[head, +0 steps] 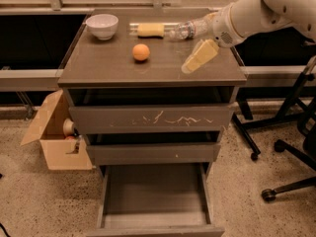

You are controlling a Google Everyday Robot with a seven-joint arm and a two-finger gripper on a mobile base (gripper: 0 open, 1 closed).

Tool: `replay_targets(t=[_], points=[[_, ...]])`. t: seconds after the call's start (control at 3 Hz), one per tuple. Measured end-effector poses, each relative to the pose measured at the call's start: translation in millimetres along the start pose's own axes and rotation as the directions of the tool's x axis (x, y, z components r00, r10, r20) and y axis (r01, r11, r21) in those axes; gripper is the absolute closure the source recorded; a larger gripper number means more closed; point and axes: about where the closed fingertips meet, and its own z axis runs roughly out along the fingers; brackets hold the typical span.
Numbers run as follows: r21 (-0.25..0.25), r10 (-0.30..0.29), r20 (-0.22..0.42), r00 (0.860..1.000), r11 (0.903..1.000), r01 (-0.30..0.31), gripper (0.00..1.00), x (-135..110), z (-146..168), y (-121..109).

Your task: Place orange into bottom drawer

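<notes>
The orange (141,52) sits on the brown cabinet top (113,68), left of centre. The bottom drawer (154,195) is pulled out at floor level, with a bare grey floor inside. My gripper (191,64) hangs over the right part of the cabinet top, pointing down and left, about a hand's width right of the orange and not touching it. The white arm (256,14) comes in from the upper right.
A white bowl (102,25), a pale yellow oblong object (150,29) and a clear plastic bottle (190,28) lie along the back of the top. A scratched drawer front (153,118) and a middle front (154,153) are shut. A cardboard box (57,137) stands at the left, chair legs (281,132) at the right.
</notes>
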Motion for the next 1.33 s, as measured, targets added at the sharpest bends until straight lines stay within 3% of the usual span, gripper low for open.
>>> replay_targets(t=[0.33, 0.67, 1.0, 1.33], points=[[-0.029, 0.039, 0.095, 0.995, 0.9989, -0.037, 0.0, -34, 40, -1], [-0.098, 0.083, 0.19, 0.978, 0.9931, -0.066, 0.0, -64, 79, 5], [-0.206, 0.16, 0.288, 0.944, 0.9732, -0.103, 0.0, -84, 122, 11], [-0.206, 0.16, 0.288, 0.944, 0.9732, -0.103, 0.0, -84, 122, 11]])
